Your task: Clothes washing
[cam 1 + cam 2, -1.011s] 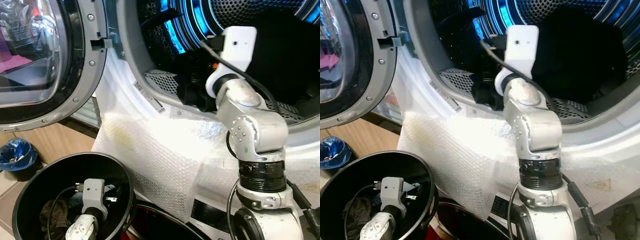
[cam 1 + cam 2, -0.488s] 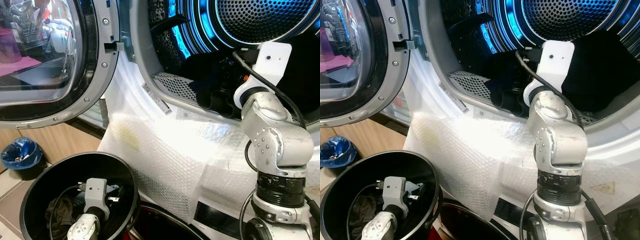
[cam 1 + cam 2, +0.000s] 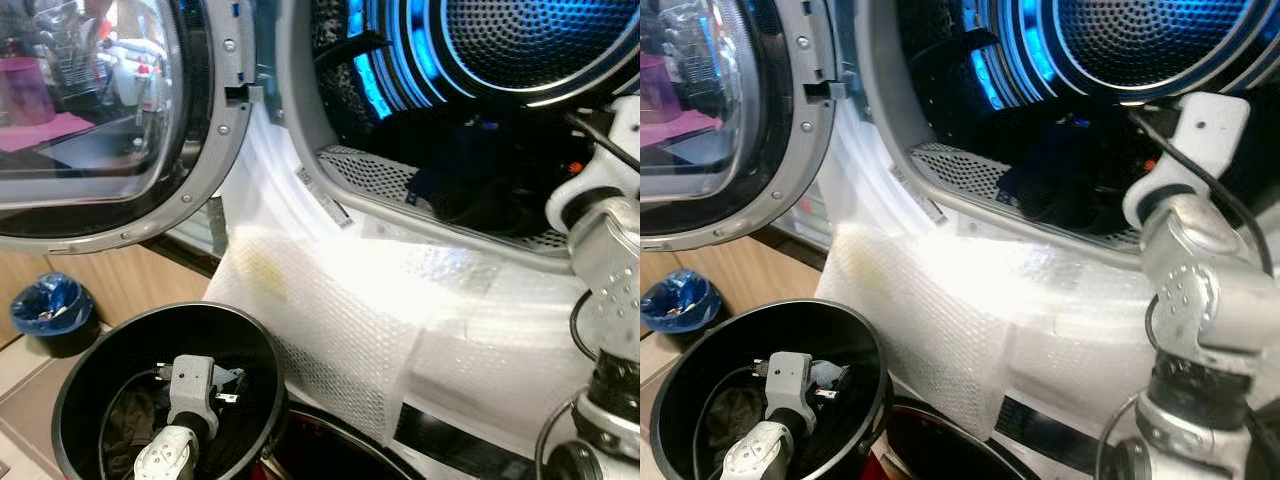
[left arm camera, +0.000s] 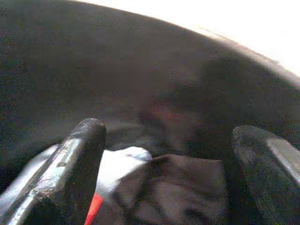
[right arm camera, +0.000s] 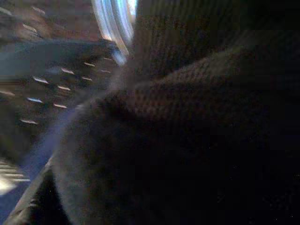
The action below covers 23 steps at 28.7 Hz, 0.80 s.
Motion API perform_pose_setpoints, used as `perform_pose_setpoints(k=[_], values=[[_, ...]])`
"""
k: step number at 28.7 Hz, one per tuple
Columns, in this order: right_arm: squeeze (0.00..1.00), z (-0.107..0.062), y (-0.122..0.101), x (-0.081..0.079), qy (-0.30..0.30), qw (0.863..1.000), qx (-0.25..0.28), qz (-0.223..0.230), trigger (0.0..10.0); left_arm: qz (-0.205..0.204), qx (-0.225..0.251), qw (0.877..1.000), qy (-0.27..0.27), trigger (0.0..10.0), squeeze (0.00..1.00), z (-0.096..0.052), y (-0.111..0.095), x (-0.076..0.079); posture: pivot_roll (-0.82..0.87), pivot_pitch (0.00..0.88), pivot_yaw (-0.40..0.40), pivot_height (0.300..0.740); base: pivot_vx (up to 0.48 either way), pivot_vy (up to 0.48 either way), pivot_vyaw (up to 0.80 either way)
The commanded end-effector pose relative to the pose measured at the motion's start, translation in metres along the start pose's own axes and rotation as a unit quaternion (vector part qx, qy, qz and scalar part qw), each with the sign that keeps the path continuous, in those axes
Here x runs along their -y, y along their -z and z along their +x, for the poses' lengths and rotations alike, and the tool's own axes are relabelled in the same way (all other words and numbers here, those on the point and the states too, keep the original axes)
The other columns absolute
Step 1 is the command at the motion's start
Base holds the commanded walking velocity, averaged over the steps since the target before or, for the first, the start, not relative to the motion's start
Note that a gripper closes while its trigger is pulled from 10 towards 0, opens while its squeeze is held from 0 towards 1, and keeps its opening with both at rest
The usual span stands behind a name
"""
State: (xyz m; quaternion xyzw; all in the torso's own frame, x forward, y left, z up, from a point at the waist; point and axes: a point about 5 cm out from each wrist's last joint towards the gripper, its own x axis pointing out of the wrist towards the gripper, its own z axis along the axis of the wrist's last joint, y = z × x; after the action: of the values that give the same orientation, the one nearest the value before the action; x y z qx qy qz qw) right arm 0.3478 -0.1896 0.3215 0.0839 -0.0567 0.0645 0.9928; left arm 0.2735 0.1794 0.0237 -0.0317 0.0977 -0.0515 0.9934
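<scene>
Left gripper (image 4: 164, 154) hanging spread over clothes (image 4: 168, 187) in black bin (image 3: 262, 350). Right arm (image 3: 1200, 300) reaching into drum (image 3: 480, 60); its fingers: can't tell. Push garment deep, past the rim.

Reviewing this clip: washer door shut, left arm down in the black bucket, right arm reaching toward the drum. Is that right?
Not quite: the washer door is swung open, as the left eye view shows, exposing the blue-lit drum. The rest holds: the left gripper is down in the black bucket, and the right arm reaches toward the drum.

Blue-lined bin (image 3: 42, 308) on floor
</scene>
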Motion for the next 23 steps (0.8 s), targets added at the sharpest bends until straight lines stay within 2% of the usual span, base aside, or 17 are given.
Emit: perform_pose_setpoints(k=[1,2,3,5,6,7,8,10,12,14,15,16,17,19,22,23], values=[[0.00,0.009,0.001,-0.007,-0.030,0.999,-0.006,0.013,10.0,0.008,-0.014,1.000,0.010,10.0,0.00,0.000,0.004,0.004,-0.15,0.064,-0.034,0.740,0.000,0.000,0.00],[0.00,0.021,-0.006,-0.015,-0.045,0.999,0.009,0.019,10.0,0.007,-0.012,1.000,0.007,10.0,0.00,0.000,0.004,0.003,-0.15,0.067,-0.037,0.740,0.000,0.000,0.00],[0.00,0.021,-0.006,-0.015,-0.045,0.999,0.009,0.019,10.0,0.007,-0.012,1.000,0.007,10.0,0.00,0.000,0.004,0.003,-0.15,0.067,-0.037,0.740,0.000,0.000,0.00],[0.00,0.034,-0.014,-0.012,0.030,0.999,0.021,0.003,10.0,0.008,-0.012,1.000,0.006,10.0,0.00,-0.002,0.004,0.003,-0.13,0.065,-0.042,0.740,0.000,0.000,0.00],[0.00,0.034,-0.014,-0.012,0.030,0.999,0.021,0.003,10.0,0.008,-0.012,1.000,0.006,10.0,0.00,-0.002,0.004,0.003,-0.13,0.065,-0.042,0.740,0.000,0.000,0.00],[0.00,0.036,-0.015,-0.009,0.055,0.998,0.021,-0.003,10.0,0.008,-0.011,1.000,0.005,10.0,0.00,-0.003,0.004,0.002,-0.13,0.065,-0.044,0.740,0.000,0.000,0.00],[0.00,0.035,-0.023,-0.005,0.100,0.994,0.040,0.017,10.0,0.007,-0.009,1.000,-0.001,10.0,0.00,-0.004,0.004,0.001,-0.11,0.067,-0.050,0.740,0.000,0.000,0.00],[0.00,0.032,-0.027,-0.005,0.107,0.993,0.048,0.024,10.0,0.006,-0.008,1.000,-0.003,10.0,0.00,-0.005,0.005,0.001,-0.11,0.067,-0.050,0.740,0.000,0.000,0.00],[0.00,0.015,-0.028,-0.020,0.088,0.994,0.065,0.024,10.0,0.005,-0.009,1.000,-0.005,10.0,0.00,-0.008,0.007,-0.001,-0.13,0.072,-0.051,0.740,0.000,0.000,0.00],[0.00,0.006,-0.024,-0.029,0.065,0.995,0.066,0.027,10.0,0.005,-0.012,1.000,-0.005,10.0,0.00,-0.009,0.008,0.000,-0.13,0.072,-0.051,0.740,0.000,0.000,0.00],[0.00,-0.002,-0.021,-0.042,0.027,0.997,0.069,0.026,10.0,0.007,-0.015,1.000,-0.001,10.0,0.00,-0.009,0.009,0.000,-0.14,0.073,-0.045,0.740,0.000,0.000,0.00],[0.00,-0.010,-0.024,-0.054,0.001,0.995,0.090,0.038,10.0,0.010,-0.016,1.000,0.003,10.0,0.00,-0.008,0.009,0.002,-0.15,0.072,-0.043,0.740,0.000,0.000,0.00],[0.00,-0.011,-0.025,-0.056,-0.003,0.995,0.095,0.042,10.0,0.011,-0.016,1.000,0.004,10.0,0.00,-0.007,0.009,0.002,-0.15,0.072,-0.043,0.740,0.000,0.000,0.00],[0.00,-0.020,-0.025,-0.071,-0.029,0.992,0.099,0.068,10.0,0.008,-0.012,1.000,0.004,10.0,0.00,-0.005,0.006,0.003,-0.15,0.071,-0.041,0.740,0.000,0.000,0.00],[0.00,-0.026,-0.018,-0.081,-0.037,0.993,0.086,0.074,10.0,0.007,-0.010,1.000,0.005,10.0,0.00,-0.003,0.004,0.004,-0.16,0.068,-0.039,0.740,0.000,0.000,0.00],[0.00,-0.027,-0.014,-0.079,-0.016,0.995,0.081,0.057,10.0,0.006,-0.010,1.000,0.007,10.0,0.00,-0.002,0.004,0.005,-0.16,0.068,-0.039,0.740,0.000,0.000,0.00]])
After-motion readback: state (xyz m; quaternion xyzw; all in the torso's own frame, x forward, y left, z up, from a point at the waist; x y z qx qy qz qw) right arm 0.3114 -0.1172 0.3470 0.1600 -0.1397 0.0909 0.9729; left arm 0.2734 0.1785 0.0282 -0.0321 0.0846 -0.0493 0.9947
